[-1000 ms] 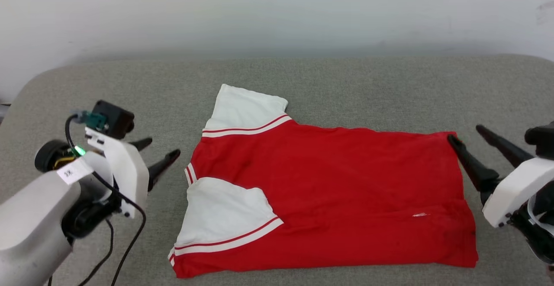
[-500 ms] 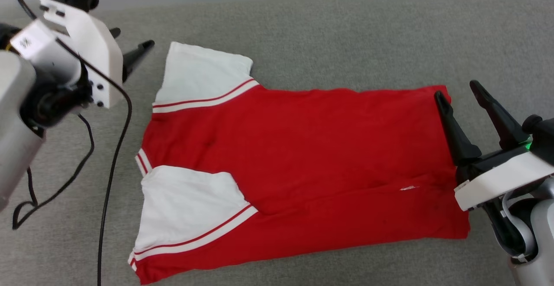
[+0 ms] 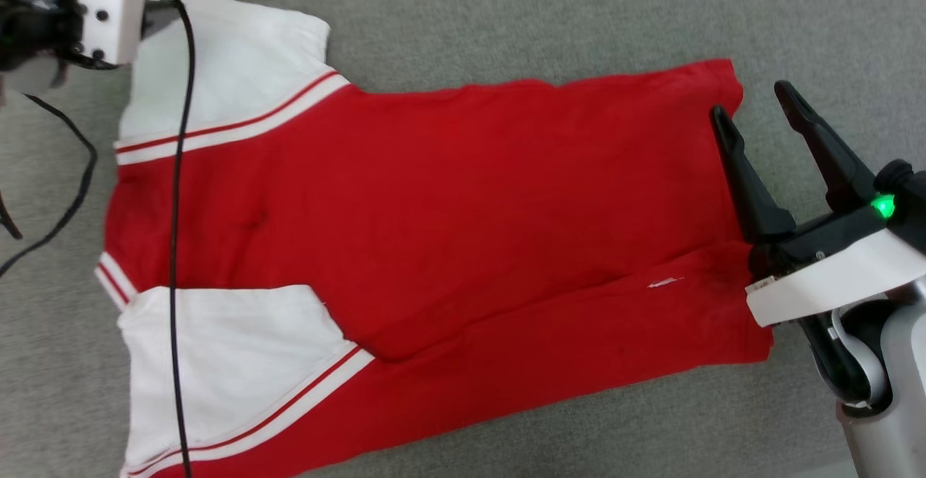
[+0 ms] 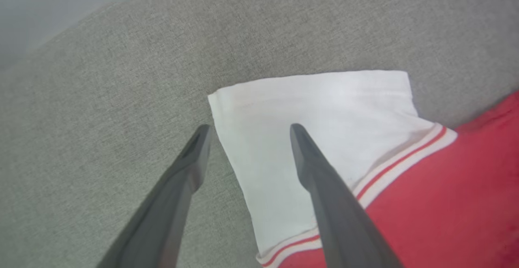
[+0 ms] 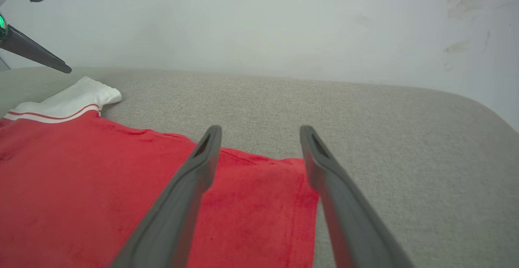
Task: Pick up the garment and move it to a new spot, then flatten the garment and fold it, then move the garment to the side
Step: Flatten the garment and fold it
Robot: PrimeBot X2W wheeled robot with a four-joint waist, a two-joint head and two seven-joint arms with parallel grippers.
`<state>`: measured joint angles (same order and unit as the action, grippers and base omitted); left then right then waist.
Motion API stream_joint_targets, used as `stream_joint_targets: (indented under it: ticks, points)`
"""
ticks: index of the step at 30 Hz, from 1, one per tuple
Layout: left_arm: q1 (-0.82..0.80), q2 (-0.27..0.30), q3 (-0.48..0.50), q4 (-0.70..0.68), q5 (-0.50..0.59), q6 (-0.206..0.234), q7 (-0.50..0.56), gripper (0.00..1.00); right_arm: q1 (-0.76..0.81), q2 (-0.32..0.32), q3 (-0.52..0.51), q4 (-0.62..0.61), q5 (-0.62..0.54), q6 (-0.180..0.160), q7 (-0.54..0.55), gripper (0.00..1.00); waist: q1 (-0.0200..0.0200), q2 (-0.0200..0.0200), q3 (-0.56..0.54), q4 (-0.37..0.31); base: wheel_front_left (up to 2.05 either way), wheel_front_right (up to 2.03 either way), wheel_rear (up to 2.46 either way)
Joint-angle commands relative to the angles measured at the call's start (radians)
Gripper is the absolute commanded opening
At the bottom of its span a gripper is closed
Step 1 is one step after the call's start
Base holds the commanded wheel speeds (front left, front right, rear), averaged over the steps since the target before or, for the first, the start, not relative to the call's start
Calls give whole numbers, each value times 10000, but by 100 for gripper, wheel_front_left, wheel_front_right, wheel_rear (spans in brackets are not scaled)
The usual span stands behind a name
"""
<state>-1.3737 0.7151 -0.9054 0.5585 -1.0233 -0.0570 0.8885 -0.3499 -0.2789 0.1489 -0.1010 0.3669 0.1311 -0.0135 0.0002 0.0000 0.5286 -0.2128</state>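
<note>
Left gripper [image 4: 250, 127], at ten o'clock in the head view, has its fingers spread across the far white sleeve's edge. The garment [image 3: 434, 210] lies flat mid-view on the grey padded surface [image 3: 506, 15], sleeves toward nine o'clock. Right gripper [image 3: 749, 99], at three o'clock, is spread over the hem corner.

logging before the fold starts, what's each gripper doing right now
Left gripper: open, holding nothing, fingers either side of the white sleeve edge.
Right gripper: open, holding nothing, at the hem corner of the red jersey.
</note>
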Motion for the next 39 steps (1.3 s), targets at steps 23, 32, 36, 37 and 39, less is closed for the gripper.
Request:
stream_joint_targets:
  ticks: [23, 32, 36, 37, 39]
  points:
    - [343, -277, -370, 1211, 92, -470, -588, 0, -928, -595, -482, 139, 11, -8, 114, 100, -2, 0, 293, 63, 0, 0, 0]
    - [898, -599, -765, 315, 159, -709, -1934, 0, -1907, -2524, -180, 463, 954, -8, 3553, 100, -2, 0, -780, 958, 0, 0, 0]
    - [1090, -688, -953, -224, 152, -716, -2316, 0, -2476, -3222, 160, 1074, 1921, -8, 5877, 100, -2, 0, -1042, 1264, 0, 0, 0]
    - [1113, -703, -989, -353, 173, -717, -2411, 0, -2599, -3365, 278, 1249, 2112, -8, 6455, 100, -2, 0, -1074, 1335, 0, 0, 0]
    - [1187, -748, -1069, -616, 187, -719, -2561, 0, -2846, -3708, 571, 1548, 2486, -8, 7588, 100, -2, 0, -1097, 1480, 0, 0, 0]
